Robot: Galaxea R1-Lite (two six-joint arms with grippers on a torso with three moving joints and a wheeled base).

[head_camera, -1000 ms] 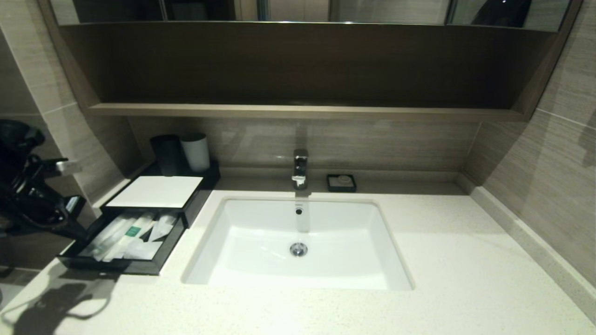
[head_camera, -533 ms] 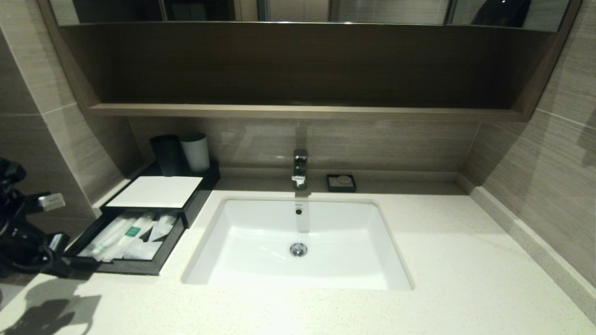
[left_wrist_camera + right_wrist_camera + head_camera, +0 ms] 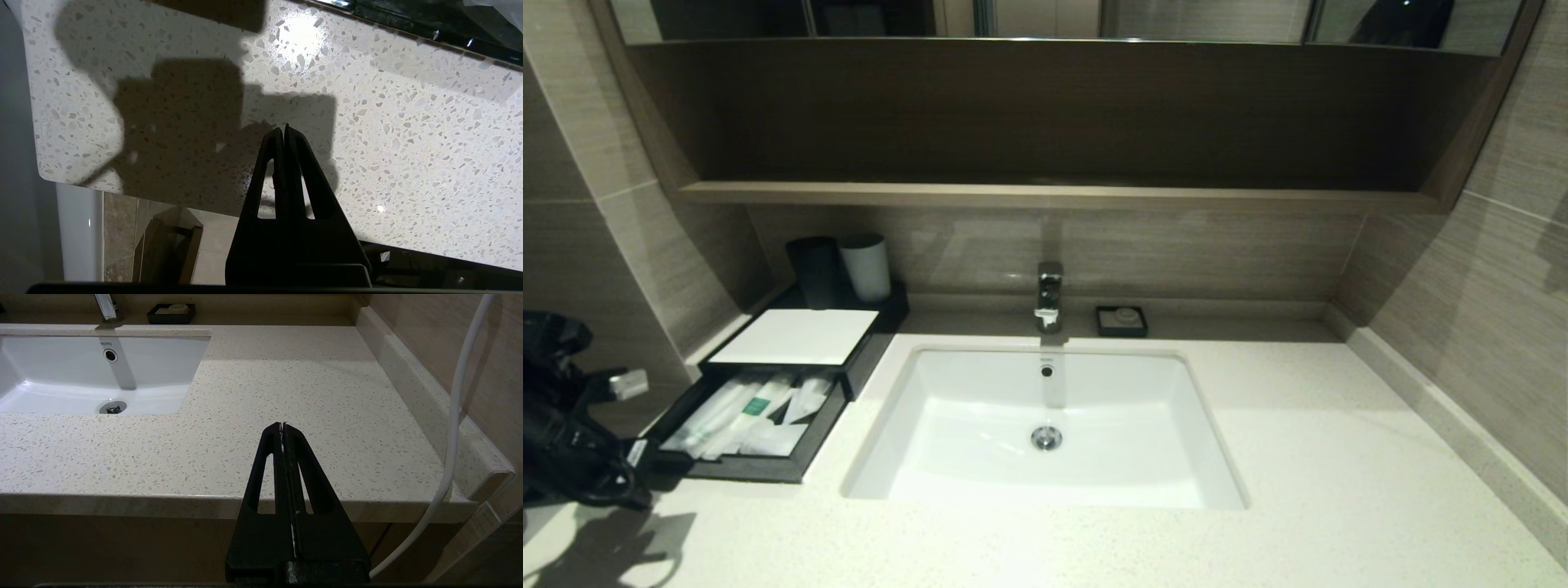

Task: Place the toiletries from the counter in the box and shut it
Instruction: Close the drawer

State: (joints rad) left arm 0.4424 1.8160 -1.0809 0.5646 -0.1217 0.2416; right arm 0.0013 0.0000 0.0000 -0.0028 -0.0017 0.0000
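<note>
Overhead, from the head view, the box (image 3: 792, 336) sat at the far left of the counter (image 3: 1258, 457), its drawer (image 3: 743, 467) pulled out toward the near edge with the toiletries (image 3: 743, 412) lying inside, their long axes running near to far. The left gripper (image 3: 654, 472) hung just beside the drawer's near left corner, so the drawer front lay to its right and slightly farther away; whether the two touched could not be made out, and most of the arm was cut off by the frame edge. From the left wrist view, the left gripper (image 3: 284, 130) had its fingers pressed together around nothing, over bare speckled stone, with only a black strip of the drawer visible. From the right wrist view, the right gripper (image 3: 282, 425) was likewise closed and empty, parked at the near right edge, well apart from the box.
</note>
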